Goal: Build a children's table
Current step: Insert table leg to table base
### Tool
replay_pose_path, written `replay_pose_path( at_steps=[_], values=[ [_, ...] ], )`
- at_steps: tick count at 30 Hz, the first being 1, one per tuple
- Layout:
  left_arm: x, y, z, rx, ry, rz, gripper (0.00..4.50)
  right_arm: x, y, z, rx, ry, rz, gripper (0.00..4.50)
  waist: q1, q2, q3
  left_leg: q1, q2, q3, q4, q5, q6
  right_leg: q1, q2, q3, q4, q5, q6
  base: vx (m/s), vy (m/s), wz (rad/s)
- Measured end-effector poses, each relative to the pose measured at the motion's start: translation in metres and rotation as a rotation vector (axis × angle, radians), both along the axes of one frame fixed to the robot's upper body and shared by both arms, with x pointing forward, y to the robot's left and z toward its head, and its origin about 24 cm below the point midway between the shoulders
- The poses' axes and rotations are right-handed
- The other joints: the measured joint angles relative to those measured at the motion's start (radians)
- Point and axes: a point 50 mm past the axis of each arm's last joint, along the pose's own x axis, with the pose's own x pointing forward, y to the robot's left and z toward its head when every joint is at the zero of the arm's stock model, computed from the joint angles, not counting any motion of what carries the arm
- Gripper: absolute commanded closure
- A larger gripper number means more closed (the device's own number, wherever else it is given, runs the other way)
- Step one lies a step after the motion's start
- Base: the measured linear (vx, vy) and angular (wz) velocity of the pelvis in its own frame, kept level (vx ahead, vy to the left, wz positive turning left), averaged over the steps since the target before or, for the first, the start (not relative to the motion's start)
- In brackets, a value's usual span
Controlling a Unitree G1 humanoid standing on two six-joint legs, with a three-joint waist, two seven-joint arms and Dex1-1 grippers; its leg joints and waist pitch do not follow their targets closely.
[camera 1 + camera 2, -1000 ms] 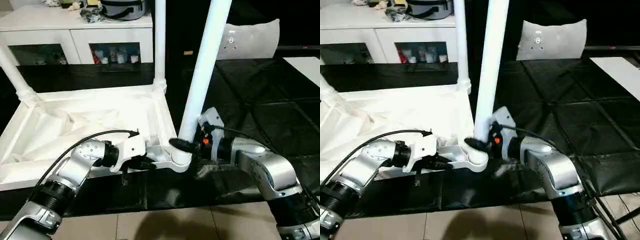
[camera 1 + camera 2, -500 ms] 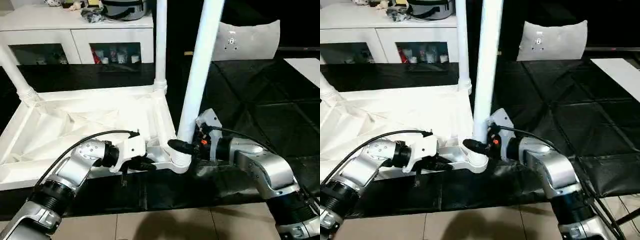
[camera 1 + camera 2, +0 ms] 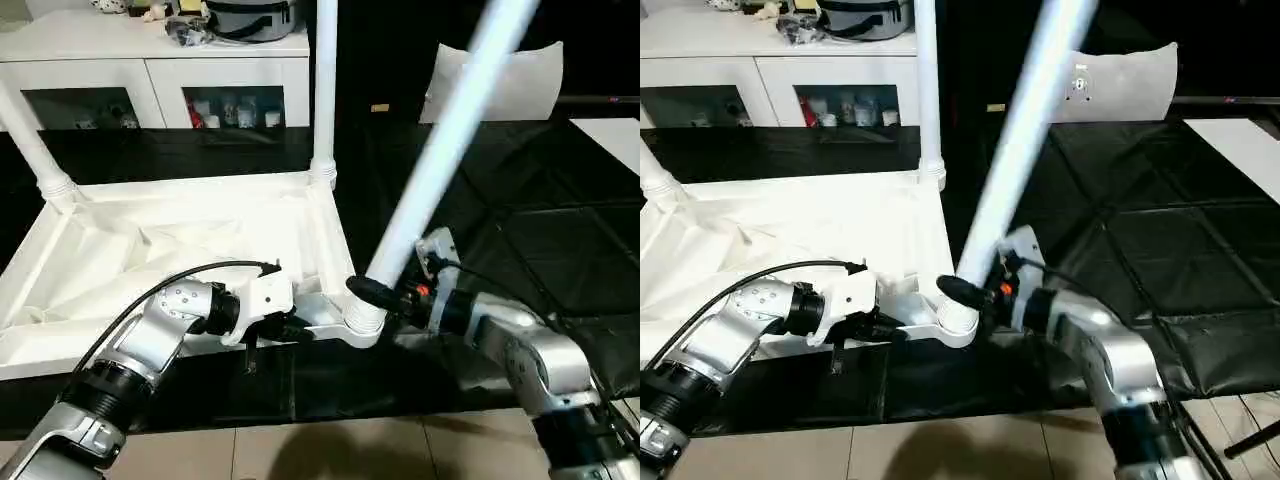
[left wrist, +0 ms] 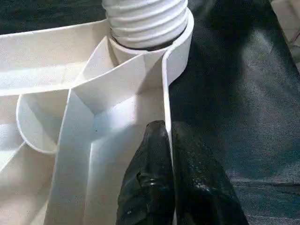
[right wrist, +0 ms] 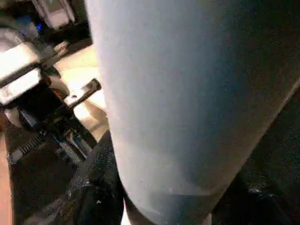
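White table top (image 3: 150, 255) lies upside down; right gripper (image 3: 372, 292) clamps a tilted leg (image 3: 440, 165) at the near corner socket (image 3: 358, 322); left gripper (image 4: 169, 154) pinches the rim.

The table top (image 3: 180, 255) lies upside down on the mat (image 3: 520, 230), before the cabinets (image 3: 160, 85). Two legs stand in its far sockets — one (image 3: 30, 140) at the far left corner, one (image 3: 324, 90) at the far right. A third leg (image 3: 440, 160) sits at the near right socket (image 3: 358, 322), leaning to the right. The left gripper (image 4: 168, 154) pinches the near rim just left of that socket; the right gripper (image 3: 385, 295) clasps the leaning leg's base from the right.
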Motion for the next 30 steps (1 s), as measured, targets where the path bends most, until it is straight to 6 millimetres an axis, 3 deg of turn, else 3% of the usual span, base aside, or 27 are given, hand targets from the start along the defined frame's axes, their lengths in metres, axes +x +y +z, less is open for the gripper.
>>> replay_pose_path(
  at_steps=[7, 20, 30],
  values=[
    [0.0, 0.001, -0.001, 0.008, 0.002, 0.005, 4.5, -0.001, 0.008, 0.003, -0.135, -0.105, 0.074, 2.59, -0.004, -0.001, -0.002, 0.001, 0.0, 0.0, 0.0, 0.0, 0.0, 0.005, 0.0, -0.001, -0.001, 0.0, 0.0, 0.0, 0.0, 0.0],
    [-0.001, 0.001, 0.001, 0.008, 0.015, -0.009, 4.5, -0.007, 0.008, 0.0, -0.135, -0.128, 0.13, 2.59, -0.007, -0.007, 0.0, 0.001, -0.001, -0.004, -0.004, -0.001, 0.001, 0.004, 0.0, -0.001, -0.005, -0.001, 0.002, 0.0, 0.0, 0.0],
    [0.013, 0.004, 0.013, 0.051, 0.021, -0.042, 4.5, 0.0, 0.013, 0.008, -0.148, -0.163, 0.194, 2.59, -0.023, 0.0, 0.026, 0.001, -0.001, -0.005, -0.006, -0.001, 0.001, 0.002, 0.0, -0.001, -0.006, -0.001, 0.002, 0.0, 0.0, 0.0]
  ],
)
